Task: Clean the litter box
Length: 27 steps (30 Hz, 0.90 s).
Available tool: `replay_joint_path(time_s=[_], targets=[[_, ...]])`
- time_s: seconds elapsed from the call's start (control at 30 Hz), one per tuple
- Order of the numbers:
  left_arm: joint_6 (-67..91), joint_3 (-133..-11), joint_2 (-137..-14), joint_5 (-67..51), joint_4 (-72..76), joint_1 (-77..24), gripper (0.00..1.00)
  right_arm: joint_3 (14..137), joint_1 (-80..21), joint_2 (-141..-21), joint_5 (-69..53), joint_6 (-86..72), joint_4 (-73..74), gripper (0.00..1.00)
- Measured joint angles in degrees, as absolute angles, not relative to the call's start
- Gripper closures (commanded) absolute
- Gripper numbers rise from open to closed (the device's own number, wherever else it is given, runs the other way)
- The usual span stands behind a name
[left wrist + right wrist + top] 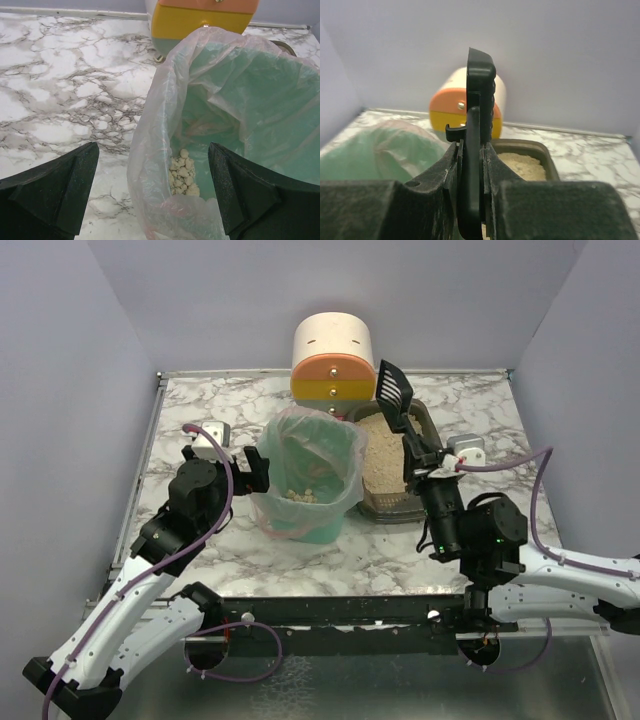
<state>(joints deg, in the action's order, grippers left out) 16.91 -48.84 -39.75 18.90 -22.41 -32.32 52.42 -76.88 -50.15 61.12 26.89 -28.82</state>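
1. Marble table [200, 410] has walls on three sides. Its left part has lots of bare room.
2. The grey litter box [392, 508] sits right of the middle, just beside the green bin [320, 525]. It has sandy litter inside.
3. The bin has a clear bag, with small pale lumps [182, 172] at the bottom.
4. The left gripper [255, 468] is spread wide and holds nothing, near the bin's left rim.
5. The right gripper [418, 455] is clenched on the black scoop [393, 390], which points up over the box.
6. A cream, orange and yellow chest of small drawers stands at the far edge.
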Motion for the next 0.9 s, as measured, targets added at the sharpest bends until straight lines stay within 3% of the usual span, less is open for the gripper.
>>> replay_joint_path(time_s=[0.1,0.37,0.67,0.9], targets=[[16.9,-48.8,-39.9,18.9,-22.4,-32.3,0.01,50.4,-72.4,-51.3,62.0,26.0,-28.8,0.99],[17.1,-48.8,-40.0,18.9,-22.4,-32.3,0.01,53.1,-52.4,-54.4,55.9,3.2,-9.4,0.99],[17.1,-48.8,-40.1,18.9,-22.4,-32.3,0.01,53.4,-36.7,-59.3,39.1,-20.8,6.3,0.99],[17.1,-48.8,-40.2,18.9,-22.4,-32.3,0.01,51.6,-25.9,-59.6,27.0,-40.4,10.5,0.99]])
